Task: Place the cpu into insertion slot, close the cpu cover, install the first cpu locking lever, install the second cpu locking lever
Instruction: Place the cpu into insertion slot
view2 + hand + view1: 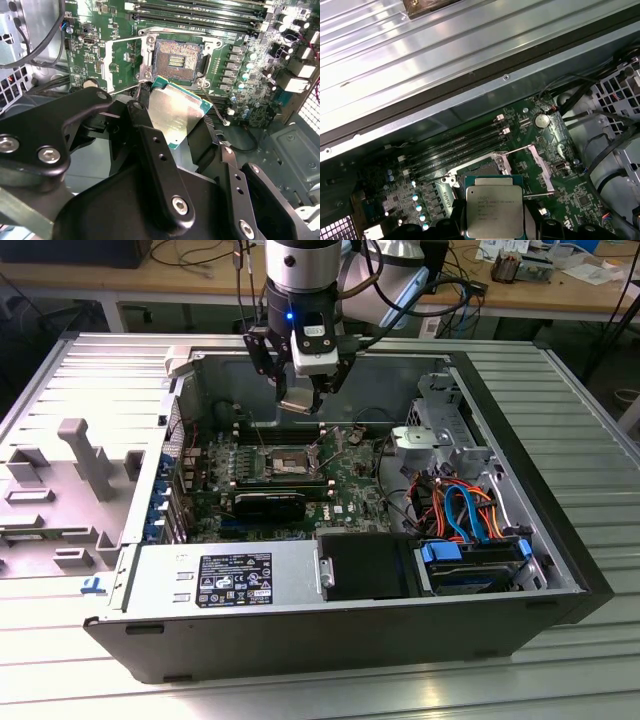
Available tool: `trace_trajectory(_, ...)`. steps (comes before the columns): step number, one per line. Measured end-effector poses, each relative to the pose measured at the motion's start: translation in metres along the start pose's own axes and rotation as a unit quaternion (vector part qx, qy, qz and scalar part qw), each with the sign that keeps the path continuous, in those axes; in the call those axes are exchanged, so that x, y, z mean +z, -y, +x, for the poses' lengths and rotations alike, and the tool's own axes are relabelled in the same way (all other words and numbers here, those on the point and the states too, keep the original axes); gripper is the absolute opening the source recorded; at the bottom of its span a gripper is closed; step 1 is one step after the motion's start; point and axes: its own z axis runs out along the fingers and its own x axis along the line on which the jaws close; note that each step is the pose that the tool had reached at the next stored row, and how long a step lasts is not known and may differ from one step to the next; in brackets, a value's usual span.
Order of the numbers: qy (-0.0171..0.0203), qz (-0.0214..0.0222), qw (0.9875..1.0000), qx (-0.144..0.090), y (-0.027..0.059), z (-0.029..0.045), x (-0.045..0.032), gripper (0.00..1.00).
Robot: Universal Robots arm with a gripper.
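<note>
One arm is on my screen, reaching down into an open computer case that lies on its side on a ribbed metal surface. The gripper is clenched on the cpu, its fingers pressing the chip's opposite edges. In the exterior view the chip sits tilted between the fingers, held in the air above the green board and clear of it.

In the second wrist view I see the cpu with its silvery lid and green rim, clamped between the black fingers. The insertion slot is just beyond it, open, with its dark centre and contacts bare. The cpu cover is swung back beside the slot, and the board shows through its window.

In the first wrist view the cpu hangs in front of the slot, hiding part of it. The cover lies open to one side. A thin rod by the cover may be a locking lever, though I cannot be sure. Long black memory slots run beside the socket.

In the exterior view the insertion slot has nothing in it. A grey power supply fills the near side of the case, and blue and orange cables curl toward the exterior view's right.
</note>
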Motion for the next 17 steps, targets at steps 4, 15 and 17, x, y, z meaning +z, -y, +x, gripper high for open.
trace_trajectory(4,0.0003,0.0,1.0,0.003,0.0,0.0,0.0,0.55)
trace_trajectory(15,0.0029,-0.0006,0.9995,0.032,0.0,0.0,0.0,0.55)
trace_trajectory(17,0.003,-0.0006,0.9994,0.034,0.0,0.0,0.0,0.55)
